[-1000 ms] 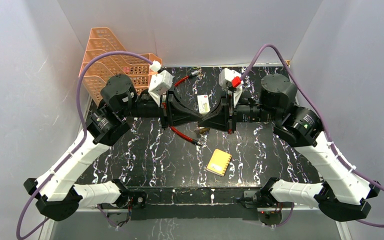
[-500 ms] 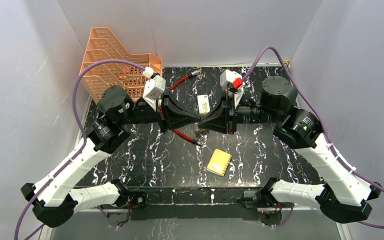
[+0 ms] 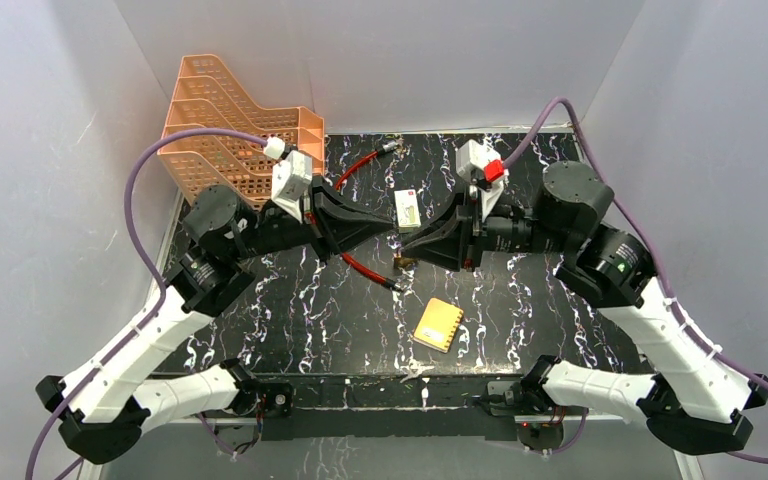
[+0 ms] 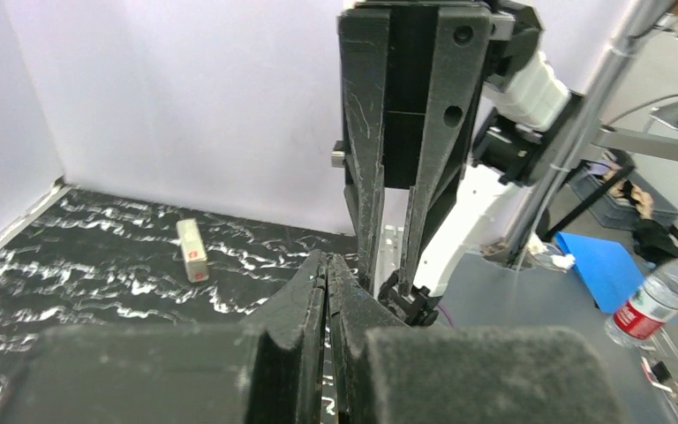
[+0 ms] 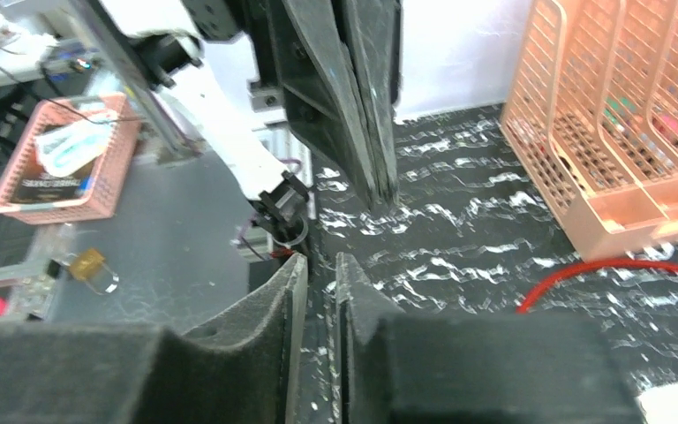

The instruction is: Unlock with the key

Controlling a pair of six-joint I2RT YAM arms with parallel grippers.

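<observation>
Both arms reach in over the black marbled desk (image 3: 290, 310) and meet almost tip to tip above its middle. The orange file rack (image 3: 222, 130) stands well behind my left hand (image 3: 388, 229), out of play.

The left hand is clamped fully shut. Nothing pokes past its tips in either wrist view, so I cannot tell whether anything is pinched there. The right hand (image 3: 407, 249) faces it, just beside it, with its fingers parted by a narrow gap and nothing between them.

A red cable (image 3: 364, 159) passes under the left hand. A flat yellow pad (image 3: 438, 324) lies on my side of the right hand, and a small white box (image 3: 407, 208) lies just beyond both tips. Under the right hand's tips sits a small brass piece (image 3: 405, 263) that I take for the padlock.

I cannot find the key in any view. It may be hidden in the closed left fingers or at the lock, so I can say nothing of its look. I see no open shackle, so I judge the unlocking not yet done; the key has to be found, seated and turned.
</observation>
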